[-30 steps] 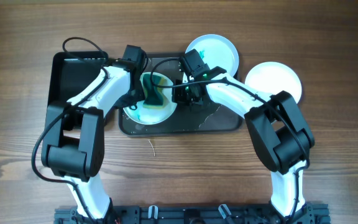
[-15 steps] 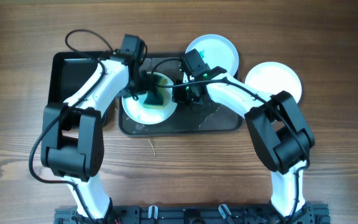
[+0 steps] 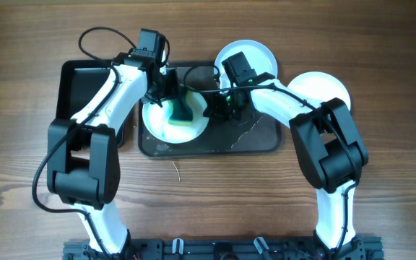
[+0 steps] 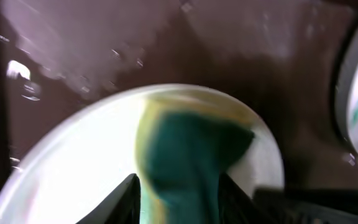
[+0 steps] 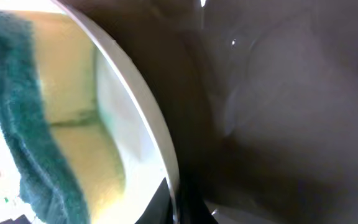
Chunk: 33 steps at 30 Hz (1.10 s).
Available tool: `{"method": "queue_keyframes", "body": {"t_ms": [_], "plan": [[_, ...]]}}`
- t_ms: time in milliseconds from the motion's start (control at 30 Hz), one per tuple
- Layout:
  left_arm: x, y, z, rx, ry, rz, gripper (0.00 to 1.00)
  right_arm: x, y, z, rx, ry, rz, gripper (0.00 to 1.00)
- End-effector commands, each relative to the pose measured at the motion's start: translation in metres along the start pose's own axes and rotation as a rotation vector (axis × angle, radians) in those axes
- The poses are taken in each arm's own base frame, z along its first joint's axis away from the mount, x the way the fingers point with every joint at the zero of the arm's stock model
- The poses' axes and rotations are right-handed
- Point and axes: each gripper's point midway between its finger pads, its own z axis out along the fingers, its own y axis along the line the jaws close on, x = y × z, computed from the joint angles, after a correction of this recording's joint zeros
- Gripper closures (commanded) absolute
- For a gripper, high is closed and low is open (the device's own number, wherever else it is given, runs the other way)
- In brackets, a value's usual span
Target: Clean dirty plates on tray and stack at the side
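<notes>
left end effector (image 4: 179, 194) part open above sponge (image 4: 188, 146) atop plate (image 4: 73, 168) on tray (image 3: 255, 137) | right end effector (image 3: 224, 108) at plate rim, grip: cannot tell

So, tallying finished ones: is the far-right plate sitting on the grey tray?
No, that plate lies on the wooden table, right of the tray.

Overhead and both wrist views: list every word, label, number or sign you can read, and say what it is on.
None can be read. Nothing printed shows on the plate, sponge, tray or black tray. Both wrist views are blurred.
</notes>
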Motion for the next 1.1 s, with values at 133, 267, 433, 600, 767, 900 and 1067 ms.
{"method": "queue_keyframes", "body": {"t_ms": [133,267,433,600,767,900,1067], "plan": [[0.011,-0.016,0.006,0.091,0.065,0.017,0.65,0.005,-0.008,0.014,0.007,0.03,0.003,0.96],[0.018,-0.016,0.009,0.085,0.083,0.022,0.65,0.005,-0.008,0.014,0.009,0.03,0.003,0.96],[0.041,-0.008,0.024,0.031,0.126,0.038,0.66,0.004,-0.01,0.014,0.02,0.022,0.015,0.96],[0.055,0.001,0.039,-0.027,0.125,0.061,0.75,0.003,-0.01,0.014,0.019,0.021,0.017,0.96],[0.058,0.023,0.046,-0.13,0.099,0.03,0.96,0.003,-0.01,0.014,0.019,0.021,0.02,0.96],[0.05,0.038,0.043,-0.211,0.057,0.011,0.96,0.003,-0.012,0.014,0.027,0.017,0.031,0.96],[0.035,0.065,0.023,-0.325,0.015,-0.04,0.96,0.003,-0.013,0.014,0.036,0.016,0.034,0.96]]}}
